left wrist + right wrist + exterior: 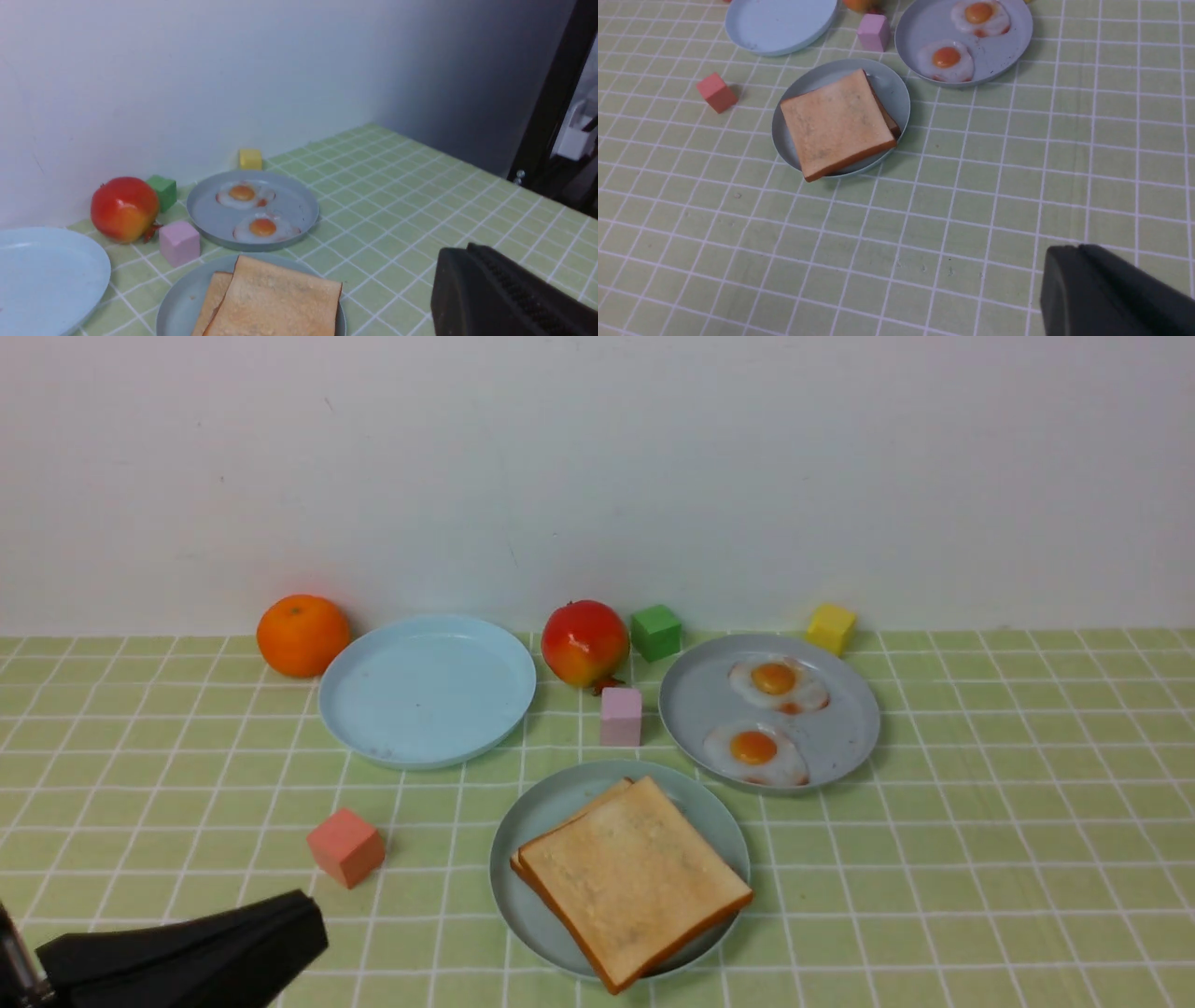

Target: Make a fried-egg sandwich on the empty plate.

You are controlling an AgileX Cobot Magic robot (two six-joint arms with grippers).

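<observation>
Two square golden toast slices lie stacked on the pale teal plate (540, 814) at front centre, the top slice (635, 877) skewed over the lower slice (581, 816). What lies between them is hidden. The stack also shows in the left wrist view as toast (275, 303) on the plate (180, 305), and in the right wrist view as toast (836, 123) on the plate (889, 84). My left gripper (313, 919) (462, 254) hovers at the front left, shut and holding nothing, well left of the plate. My right gripper (1069, 249) is shut and holding nothing over bare cloth, far from the plate.
Behind the toast stand a sky-blue plate (427, 689) and a grey plate (691, 709) with two oval fried eggs. An orange (302, 635), a red fruit (584, 642), and green (656, 632), yellow (830, 627), lilac (621, 716) and salmon (346, 847) cubes are scattered around.
</observation>
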